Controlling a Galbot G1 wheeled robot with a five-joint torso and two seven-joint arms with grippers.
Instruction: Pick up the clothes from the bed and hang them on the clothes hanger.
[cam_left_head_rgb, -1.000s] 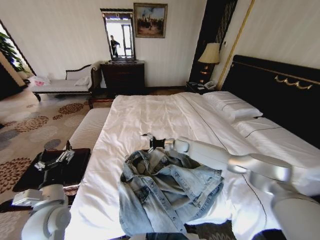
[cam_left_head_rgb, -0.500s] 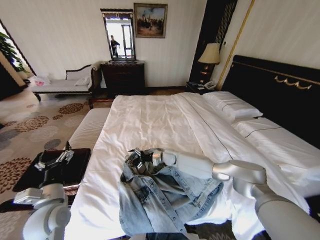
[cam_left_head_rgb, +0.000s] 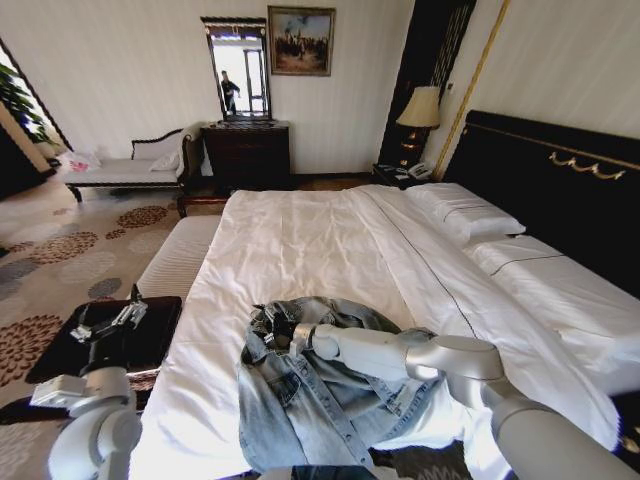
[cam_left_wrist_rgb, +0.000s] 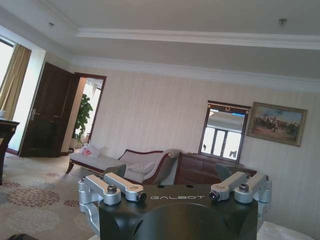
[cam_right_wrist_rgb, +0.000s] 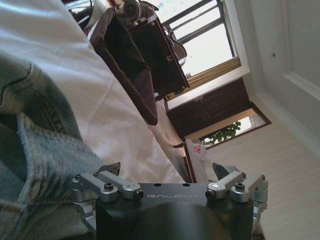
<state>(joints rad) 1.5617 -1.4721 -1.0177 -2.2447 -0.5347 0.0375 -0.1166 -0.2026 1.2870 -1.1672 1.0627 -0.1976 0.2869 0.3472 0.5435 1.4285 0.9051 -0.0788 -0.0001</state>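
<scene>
Denim jacket (cam_left_head_rgb: 335, 395) lies bunched on the bed (cam_left_head_rgb: 300, 240), and the right gripper (cam_left_head_rgb: 270, 328), open and empty at its collar, may pinch only one loose fold.

**Right gripper lowered onto jacket collar**

Over the last second the right gripper (cam_left_head_rgb: 272, 328) has moved from above the white sheet, beyond the denim jacket (cam_left_head_rgb: 335, 395), toward lower left in the head view. It now sits at the jacket's collar edge, fingers spread. The right arm lies lower across the jacket.
</scene>
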